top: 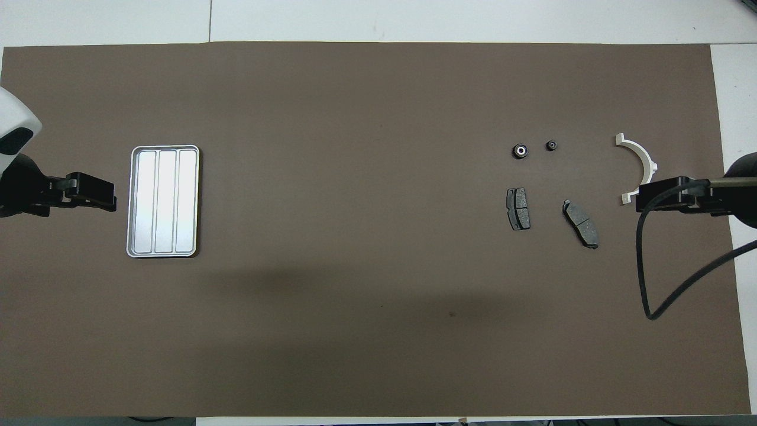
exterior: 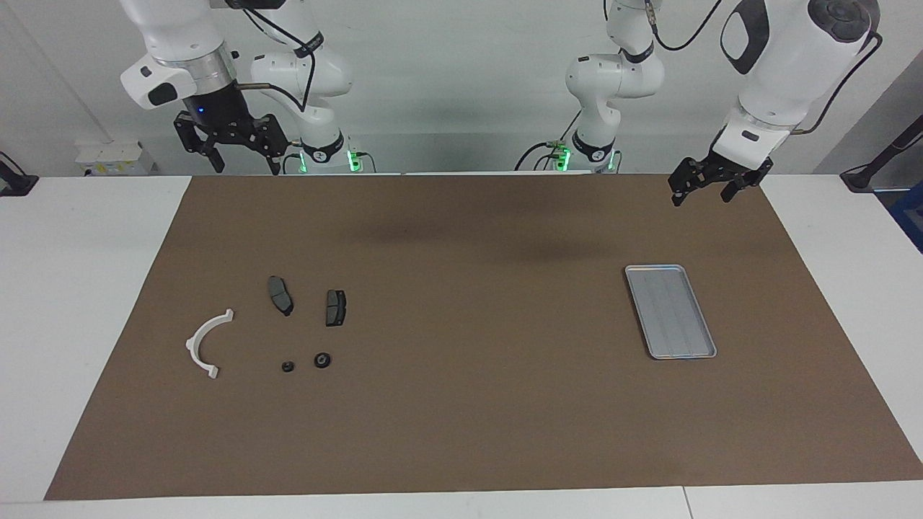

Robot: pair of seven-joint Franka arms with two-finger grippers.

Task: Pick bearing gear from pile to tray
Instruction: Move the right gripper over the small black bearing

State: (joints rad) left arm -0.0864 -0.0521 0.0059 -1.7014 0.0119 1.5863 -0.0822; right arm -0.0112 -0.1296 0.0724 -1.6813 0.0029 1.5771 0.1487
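Nothing was yet picked: both grippers, right point(exterior: 241, 148) and left point(exterior: 710, 184), hung spread above the mat while what was probably the bearing gear point(exterior: 322, 360) lay in the pile, well apart from the tray point(exterior: 652, 317), awaiting the right arm's descent.

Matt brown mat point(exterior: 461, 404), satin silver metal tray point(exterior: 670, 311), smooth white plastic bracket point(exterior: 206, 344), dull grey plates point(exterior: 280, 295).

1. Brown mat point(exterior: 461, 404) covers most of tabletop, lying flat.
2. White table point(exterior: 86, 303) shows around mat's edges.
3. Small white box point(exterior: 108, 157) sits past table's edge, by wall.
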